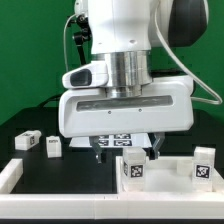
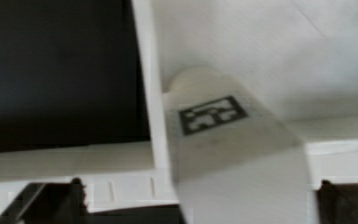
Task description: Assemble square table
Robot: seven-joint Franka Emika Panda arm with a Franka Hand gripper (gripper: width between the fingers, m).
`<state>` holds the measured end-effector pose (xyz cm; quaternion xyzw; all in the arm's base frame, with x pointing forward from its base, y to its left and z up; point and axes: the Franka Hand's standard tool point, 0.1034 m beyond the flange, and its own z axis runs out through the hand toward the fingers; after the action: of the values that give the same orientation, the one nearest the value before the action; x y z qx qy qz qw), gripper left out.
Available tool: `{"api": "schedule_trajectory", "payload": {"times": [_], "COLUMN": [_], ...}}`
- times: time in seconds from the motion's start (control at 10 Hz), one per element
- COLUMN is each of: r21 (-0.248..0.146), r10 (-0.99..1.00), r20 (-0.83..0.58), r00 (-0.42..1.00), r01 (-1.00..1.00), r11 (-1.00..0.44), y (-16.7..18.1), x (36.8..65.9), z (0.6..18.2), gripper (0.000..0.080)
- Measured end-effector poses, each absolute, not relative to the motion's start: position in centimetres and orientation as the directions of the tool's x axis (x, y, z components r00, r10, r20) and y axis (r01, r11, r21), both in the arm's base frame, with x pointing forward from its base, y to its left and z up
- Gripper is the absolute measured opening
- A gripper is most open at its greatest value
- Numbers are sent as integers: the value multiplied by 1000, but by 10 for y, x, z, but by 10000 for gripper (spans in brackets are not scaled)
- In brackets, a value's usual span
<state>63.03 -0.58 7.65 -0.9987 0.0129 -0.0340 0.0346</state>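
Observation:
The square table slab [image 1: 168,166] lies low at the exterior view's right. Two white tagged legs stand upright at its near corners, one on the left [image 1: 133,171] and one on the right [image 1: 204,165]. Two more tagged legs [image 1: 27,141] [image 1: 52,147] lie loose on the black table at the left. My gripper [image 1: 125,152] hangs low just behind the left upright leg. In the wrist view a tagged leg [image 2: 215,118] stands between my fingers [image 2: 51,203], beside the slab's edge [image 2: 247,40]. The gripper [image 2: 197,206] is open, with a gap at one finger.
The marker board [image 1: 120,140] lies behind the gripper. A long white bar [image 1: 90,205] runs along the front edge, with a raised end [image 1: 10,172] at the left. A green backdrop stands behind the arm.

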Motion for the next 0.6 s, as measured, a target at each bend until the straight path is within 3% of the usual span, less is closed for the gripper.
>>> {"api": "schedule_trajectory", "payload": {"times": [0.1, 0.3, 0.4, 0.5, 0.6], "r21": [-72, -78, -81, -86, -88], "r10": [-46, -126, -183, -270, -331], "r20": [65, 58, 53, 46, 40], "r00": [997, 990, 982, 962, 943], "r01": [-41, -121, -179, -266, -326], "r11": [-997, -990, -981, -960, -941], "y": [-5, -5, -5, -5, -5], "x": [630, 630, 630, 630, 630], "z": [76, 75, 75, 75, 75], "gripper": [649, 408, 408, 288, 288]}}
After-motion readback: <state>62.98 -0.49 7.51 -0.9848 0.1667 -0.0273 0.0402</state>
